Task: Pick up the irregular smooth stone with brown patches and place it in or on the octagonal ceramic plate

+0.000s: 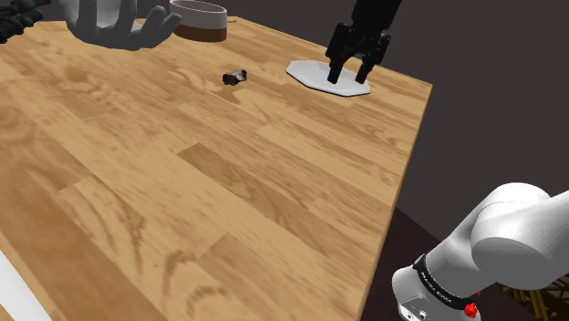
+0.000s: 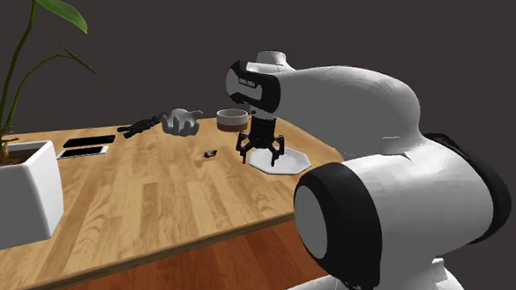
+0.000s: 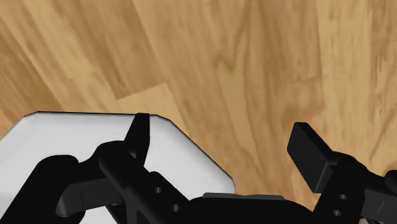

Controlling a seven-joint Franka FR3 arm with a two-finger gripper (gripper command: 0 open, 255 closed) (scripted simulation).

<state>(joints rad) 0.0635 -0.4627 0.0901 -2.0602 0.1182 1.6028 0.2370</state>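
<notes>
White octagonal plate (image 1: 310,72) by table (image 1: 274,201) edge, end effector (image 1: 351,77) spread empty over its rim, stone (image 1: 235,77) apparently clear beside it.

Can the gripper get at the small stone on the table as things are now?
Probably yes. The stone lies in the open on the table, apart from the plate, over whose edge the open gripper hangs. Nothing stands between them.

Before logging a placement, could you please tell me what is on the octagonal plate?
The plate looks bare; the gripper above covers part. The stone lies apart.
</notes>
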